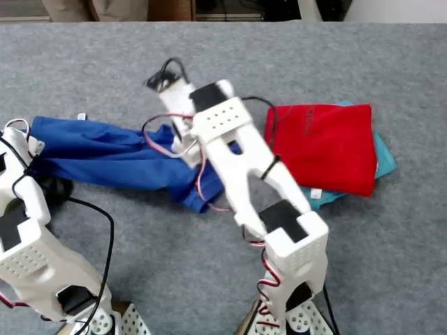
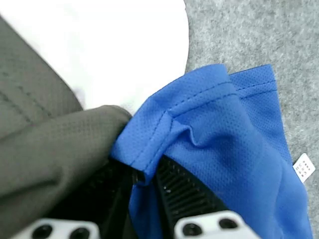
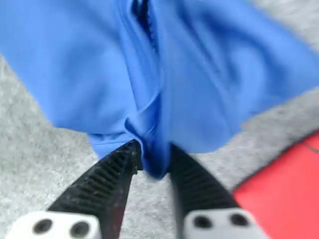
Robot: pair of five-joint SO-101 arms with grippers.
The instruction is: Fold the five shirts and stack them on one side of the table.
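Currently, left end effector [image 2: 147,174] pinches the blue shirt [image 1: 105,157] at 9 o'clock and right end effector is opening at 3 o'clock. Fabric likely light, limp: grip stitched hems.

Most of the teal shirt [image 1: 385,159] lies hidden under the red shirt [image 1: 325,146], only its edges showing.

The blue shirt [image 1: 105,157] is a solid royal blue. Up close it shows a fine dotted mesh weave and matching blue stitching. Its tag [image 2: 304,167] is white with dark print. The red shirt [image 1: 325,146] is plain bright red with a faint darker mark. The teal shirt [image 1: 385,159] is plain teal. The table [image 1: 349,63] is mottled grey. The left arm [image 1: 28,258] and right arm [image 1: 234,164] are white with black ribbed jaws. The wires [image 1: 201,183] are red, white and black.
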